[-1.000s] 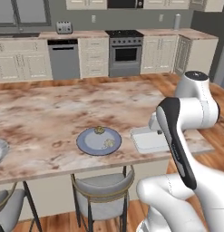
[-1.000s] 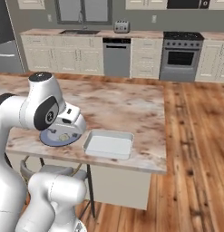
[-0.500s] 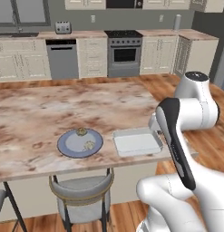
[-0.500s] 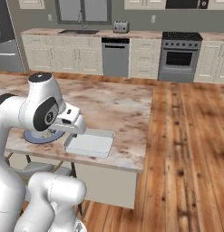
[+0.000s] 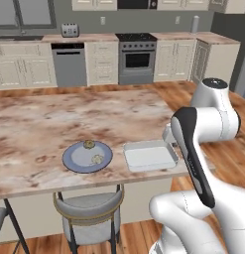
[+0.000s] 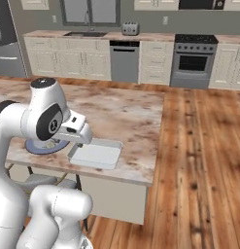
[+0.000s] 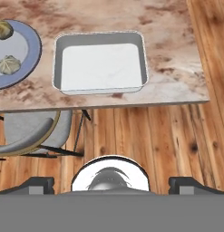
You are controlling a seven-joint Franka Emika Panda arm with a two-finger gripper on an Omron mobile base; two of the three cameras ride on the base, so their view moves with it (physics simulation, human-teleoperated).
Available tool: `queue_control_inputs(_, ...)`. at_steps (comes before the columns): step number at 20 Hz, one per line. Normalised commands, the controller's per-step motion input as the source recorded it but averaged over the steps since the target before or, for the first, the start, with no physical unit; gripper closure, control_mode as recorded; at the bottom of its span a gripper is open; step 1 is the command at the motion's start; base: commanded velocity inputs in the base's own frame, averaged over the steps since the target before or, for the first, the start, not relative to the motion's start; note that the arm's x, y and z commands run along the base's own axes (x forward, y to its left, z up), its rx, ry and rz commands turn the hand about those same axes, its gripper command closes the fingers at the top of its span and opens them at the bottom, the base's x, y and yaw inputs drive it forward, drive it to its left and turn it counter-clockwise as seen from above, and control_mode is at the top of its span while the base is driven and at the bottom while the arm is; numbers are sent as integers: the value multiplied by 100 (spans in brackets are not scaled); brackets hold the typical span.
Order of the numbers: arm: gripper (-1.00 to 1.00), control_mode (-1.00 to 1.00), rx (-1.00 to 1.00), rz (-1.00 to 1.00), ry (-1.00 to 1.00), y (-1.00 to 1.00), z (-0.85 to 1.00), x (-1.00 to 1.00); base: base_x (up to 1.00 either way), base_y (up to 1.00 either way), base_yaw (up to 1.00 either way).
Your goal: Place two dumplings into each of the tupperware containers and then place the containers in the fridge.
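No text, label, brand, number or sign can be read on anything here.

Glossy white rounded arm [image 5: 208, 124], black band along one link, dark grey round joint cap

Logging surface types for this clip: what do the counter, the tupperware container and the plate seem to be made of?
Counter: looks like polished marble, with mottled tan-brown veining. Tupperware container: probably matte plastic, plain whitish grey with rounded corners; the render leaves this open. Plate: grey-blue, smooth, likely glazed ceramic, holding two dumplings.
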Motion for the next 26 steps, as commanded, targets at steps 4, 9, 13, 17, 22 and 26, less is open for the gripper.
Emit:
queue_control_inputs(4, -100, 100, 0, 0, 0, 0, 0, 0, 73, 0, 0)
queue_control_inputs(9, -100, 100, 0, 0, 0, 0, 0, 0, 28, 0, 0)
queue_control_inputs(13, -100, -100, 0, 0, 0, 19, -1, 11, 0, 0, 0)
queue_control_inputs(17, -100, -100, 0, 14, 3, 100, -45, 98, 0, 0, 0)
queue_control_inputs(22, -100, -100, 5, 30, 12, 100, -78, 100, 0, 0, 0)
queue_control_inputs(26, -100, -100, 1, 28, 17, 100, -77, 72, 0, 0, 0)
